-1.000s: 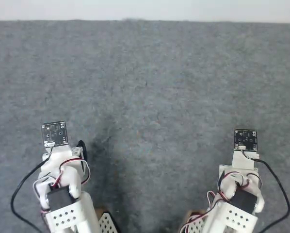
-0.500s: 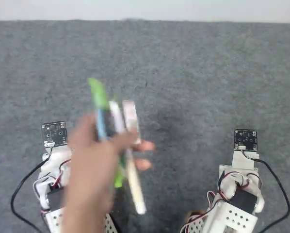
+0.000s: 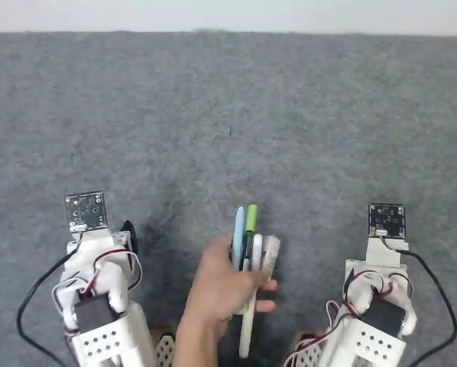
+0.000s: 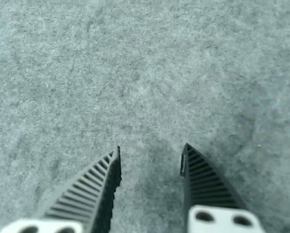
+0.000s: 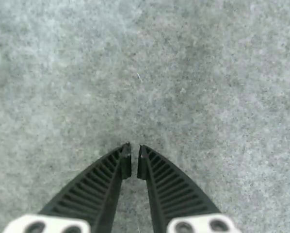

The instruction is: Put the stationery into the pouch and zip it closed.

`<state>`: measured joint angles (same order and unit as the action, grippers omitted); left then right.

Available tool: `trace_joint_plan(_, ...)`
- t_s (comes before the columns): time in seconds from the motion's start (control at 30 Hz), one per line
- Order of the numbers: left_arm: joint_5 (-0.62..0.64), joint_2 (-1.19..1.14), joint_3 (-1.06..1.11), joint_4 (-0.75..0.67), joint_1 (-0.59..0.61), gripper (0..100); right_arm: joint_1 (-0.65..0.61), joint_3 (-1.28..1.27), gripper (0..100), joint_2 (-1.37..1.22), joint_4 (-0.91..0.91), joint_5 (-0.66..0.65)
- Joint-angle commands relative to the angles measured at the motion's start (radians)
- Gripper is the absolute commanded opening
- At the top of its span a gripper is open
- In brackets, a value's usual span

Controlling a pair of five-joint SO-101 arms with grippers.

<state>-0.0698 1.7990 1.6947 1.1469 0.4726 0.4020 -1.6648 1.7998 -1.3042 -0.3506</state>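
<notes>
Your left gripper (image 4: 151,155) gapes empty, your right gripper (image 5: 133,158) is pinched on nothing; between them a hand (image 3: 221,294) holds the pens (image 3: 246,229). Expect light, stiff, slick barrels: grip each mid-shaft, crosswise.

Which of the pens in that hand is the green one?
The green pen stands in the middle of the bunch in the hand, between the light blue pen and the white pen.
</notes>
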Motion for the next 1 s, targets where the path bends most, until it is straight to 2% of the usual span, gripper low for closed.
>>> trace_joint_plan(0.0,-0.006,0.028,-0.01,0.011,0.003,19,0.008,-0.018,4.4,0.015,-0.007,0.005)
trace_joint_plan(0.2,-0.006,0.028,-0.01,0.011,-0.005,19,0.008,-0.018,4.4,0.015,-0.007,0.005)
trace_joint_plan(0.43,-0.006,0.026,-0.01,0.011,-0.114,19,0.007,-0.018,4.4,0.015,-0.007,0.005)
trace_joint_plan(0.73,-0.006,0.025,-0.01,0.011,-0.166,19,0.007,-0.018,4.4,0.015,-0.007,0.005)
trace_joint_plan(0.97,-0.006,0.025,-0.01,0.011,-0.27,19,0.007,-0.018,4.4,0.015,-0.007,0.005)
